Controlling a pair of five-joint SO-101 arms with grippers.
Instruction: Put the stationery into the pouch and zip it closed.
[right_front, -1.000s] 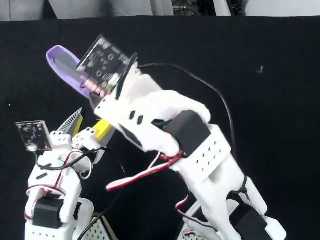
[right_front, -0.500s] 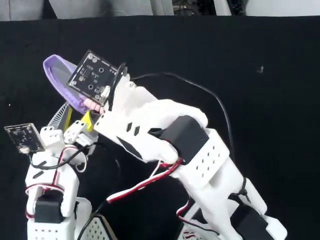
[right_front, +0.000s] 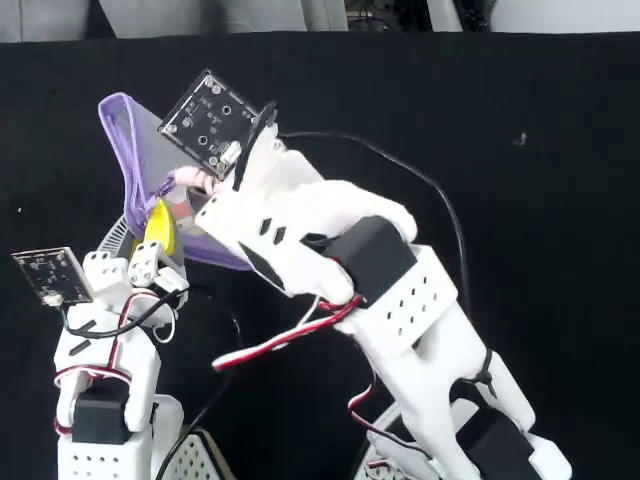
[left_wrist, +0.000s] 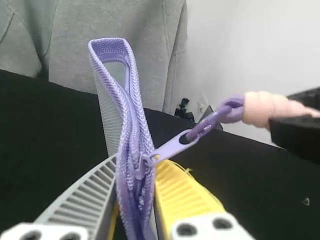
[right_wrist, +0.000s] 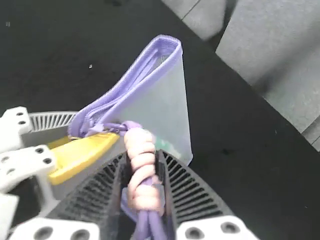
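Desk: the black-covered desk (right_front: 520, 200) carries nothing that touches the pouch.
Pouch: the purple pouch (right_front: 135, 160) (left_wrist: 117, 100) (right_wrist: 155, 100) hangs in the air over the left part of the desk, toward its far edge. It stands on edge, stretched between the two claws.
Handling: it looks light, thin and floppy, with see-through walls that would fold under any push. The zip band is the only firm part, so that is the place to grip. It needs a steady counter-hold, or the pouch will crumple instead of the zip running.
Left claw: the left claw (right_front: 150, 250) (left_wrist: 135, 200) is closed on the zip band at the pouch's lower end, with the grey jaw on one side and the yellow jaw on the other.
Right claw: the right claw (right_front: 200, 190) (right_wrist: 142, 165) is pinched shut on the bead pull.
Bead pull: the pink bead pull (left_wrist: 262, 107) (right_wrist: 140, 150) is rounded and bumpy, but it may still slip if tugged at an angle.
Slider: the slider (left_wrist: 150, 160) sits just beside the left claw's jaws. Whether the zip beyond it is closed cannot be told.
Change: half a second ago the pouch lay as a flat loop farther toward the desk's left edge. It now stands taller with its side wall showing, and the right claw has clearly moved while the left claw has barely moved.
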